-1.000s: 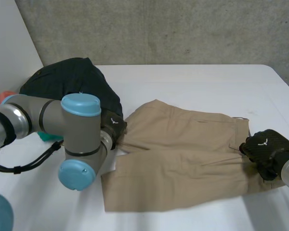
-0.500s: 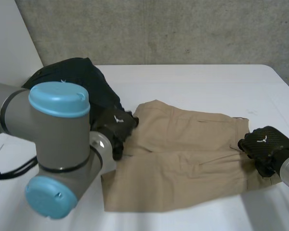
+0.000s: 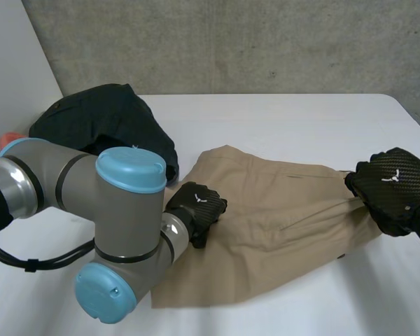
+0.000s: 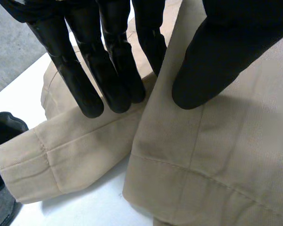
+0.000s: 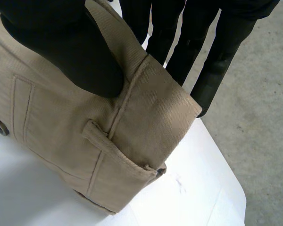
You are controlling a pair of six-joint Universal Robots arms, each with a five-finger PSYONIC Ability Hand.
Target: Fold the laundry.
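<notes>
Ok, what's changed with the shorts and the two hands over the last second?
The right hand, pinching the waistband, has lifted that end of the tan shorts off the table. The left hand, pinching cloth near a leg hem, has moved inward over the shorts, toward the right hand. The dark clothes pile stayed put.

Matt twill cloth shorts (image 3: 280, 203) on smooth table (image 3: 266, 119).

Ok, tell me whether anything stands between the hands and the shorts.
Nothing visible does. The left hand pinches the shorts near a leg hem, and the right hand pinches the waistband. The dark garment lies off beside the left arm.
</notes>
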